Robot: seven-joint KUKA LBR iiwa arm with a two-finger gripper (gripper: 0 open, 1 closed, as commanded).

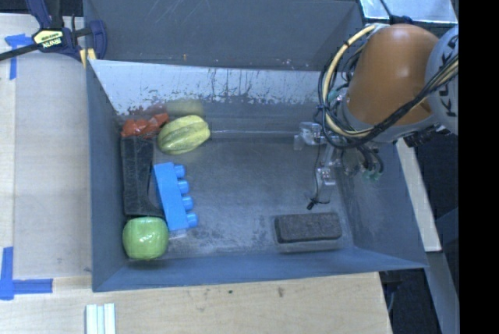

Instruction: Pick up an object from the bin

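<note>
A: Grey metal bin (249, 168), its floor mostly bare on the right. Where does your gripper (320, 196) hang?

B: Just far of the dark grey block (308, 228), which lies alone near the right corner, probably your easiest pick. It lies flat, long axis running left to right. Whether the gripper is apart or together, I cannot tell

Grey bin (242, 168). Left floor: green apple (144, 238), blue toy brick (173, 196), black block (136, 178), yellow-green fruit (184, 134), red item (143, 124), possibly a pepper. Front right: dark pad (308, 228).
</note>
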